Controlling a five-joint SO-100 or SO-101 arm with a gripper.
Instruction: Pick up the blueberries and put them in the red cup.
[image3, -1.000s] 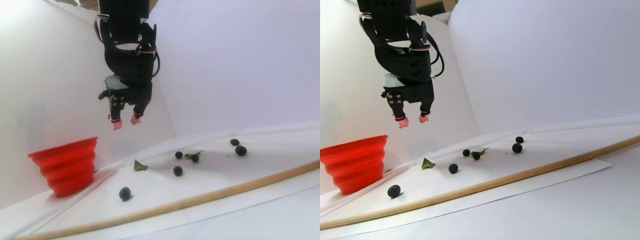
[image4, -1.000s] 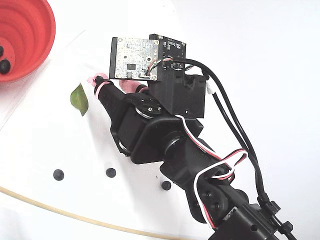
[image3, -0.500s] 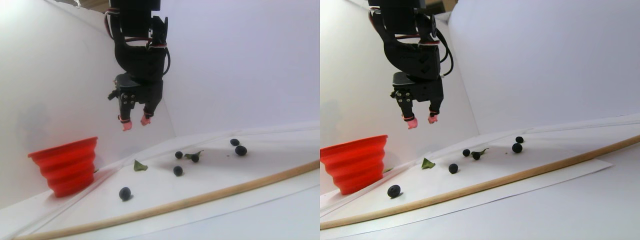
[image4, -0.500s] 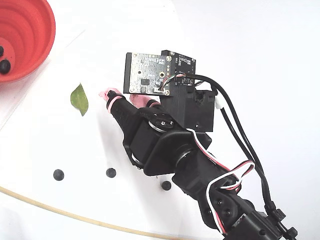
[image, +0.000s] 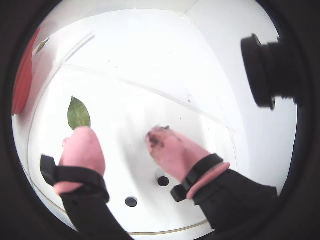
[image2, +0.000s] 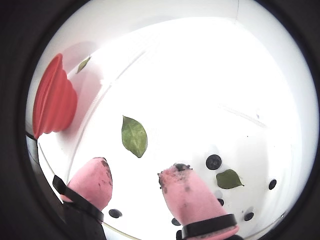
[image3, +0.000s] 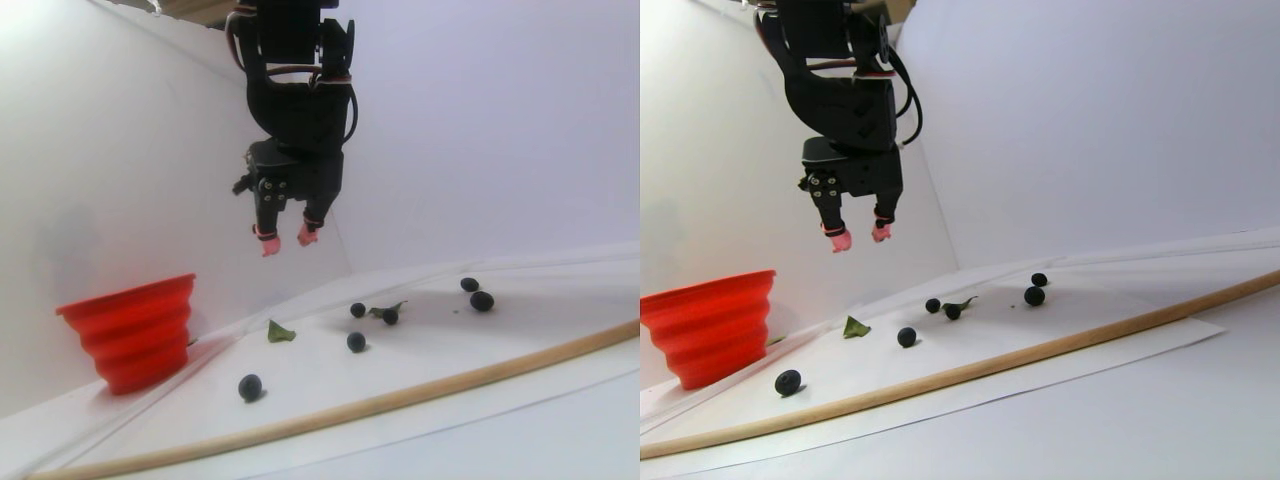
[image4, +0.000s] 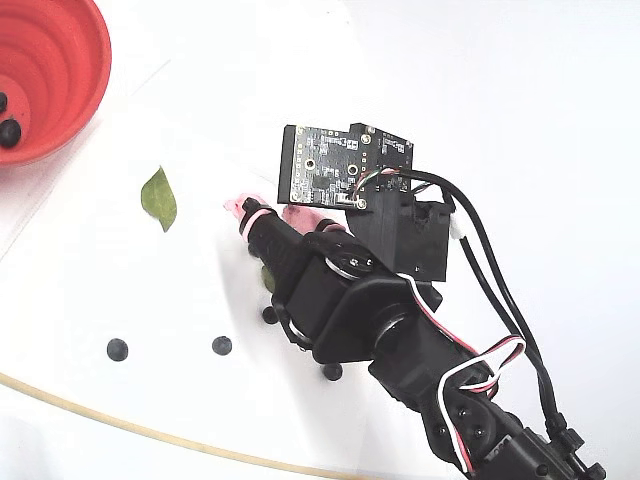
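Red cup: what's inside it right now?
In the fixed view, two blueberries lie inside the red cup near its left edge. The frame cuts off the rest of the cup, so more may be hidden.

Matte dark blueberries (image3: 250, 387), ribbed red plastic cup (image3: 133, 334), smooth wooden rod (image3: 420, 393), white paper sheet (image3: 560, 375)
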